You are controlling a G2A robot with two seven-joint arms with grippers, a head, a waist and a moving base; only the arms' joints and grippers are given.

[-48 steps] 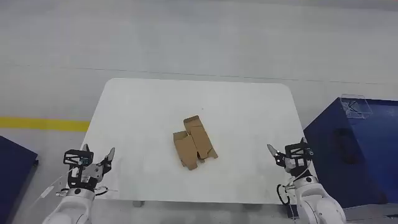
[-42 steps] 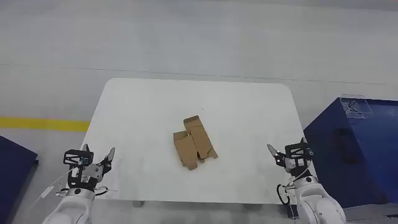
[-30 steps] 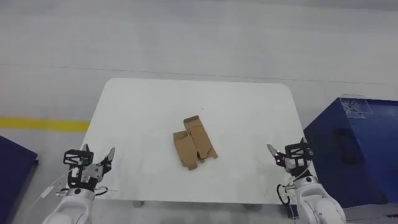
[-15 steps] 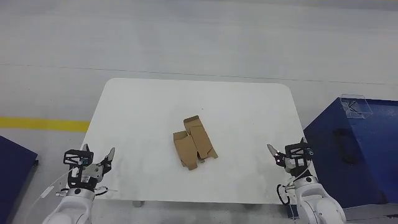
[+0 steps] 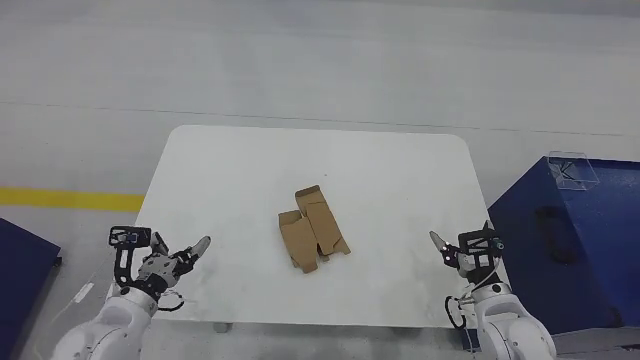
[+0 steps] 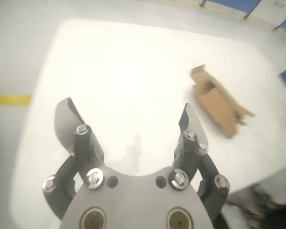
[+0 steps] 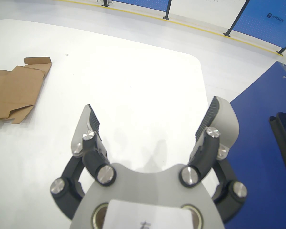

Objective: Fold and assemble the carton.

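Flat brown cardboard carton — seemingly creased — on white table.

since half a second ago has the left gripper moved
Yes, the left gripper swung inward over the white table's near edge, toward the brown cardboard carton.

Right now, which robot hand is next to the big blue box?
The right gripper: it hangs open at the table edge beside the blue bin. The left gripper is across the table, far from it.
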